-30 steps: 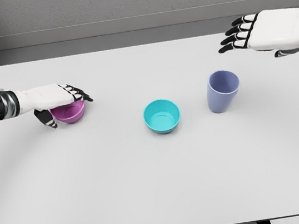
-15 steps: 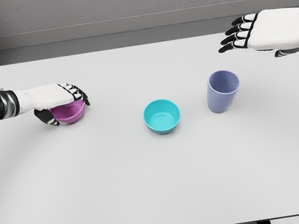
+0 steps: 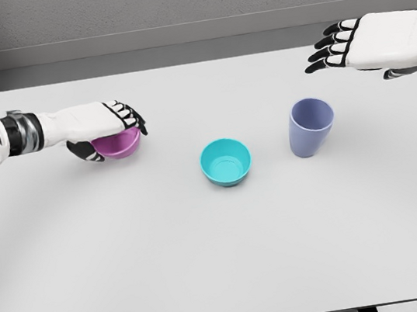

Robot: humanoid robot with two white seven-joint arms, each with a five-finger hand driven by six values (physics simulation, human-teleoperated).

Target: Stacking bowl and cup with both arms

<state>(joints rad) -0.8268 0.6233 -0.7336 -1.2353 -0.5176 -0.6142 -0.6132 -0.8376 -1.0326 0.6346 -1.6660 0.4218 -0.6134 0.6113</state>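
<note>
Gripping the purple bowl (image 3: 119,144) from above, the left hand (image 3: 102,125) is seen on the left side of the white table (image 3: 206,243). Its fingers (image 3: 131,119) are curled over the far rim of the bowl, and the thumb is tucked under the near side. The bowl is tipped a little in the hand. Whether it is touching the table cannot be told.

To the right of it, near the middle of the table, a teal bowl (image 3: 226,161) is set upright and open. It is well apart from the purple bowl. Further right, a blue-purple cup (image 3: 311,126) is stood upright, near the teal bowl but not touching it.

The right hand (image 3: 368,44) is held up in the air at the far right, above and behind the cup. Its fingers are stretched out flat toward the left, and nothing is held in it.
</note>
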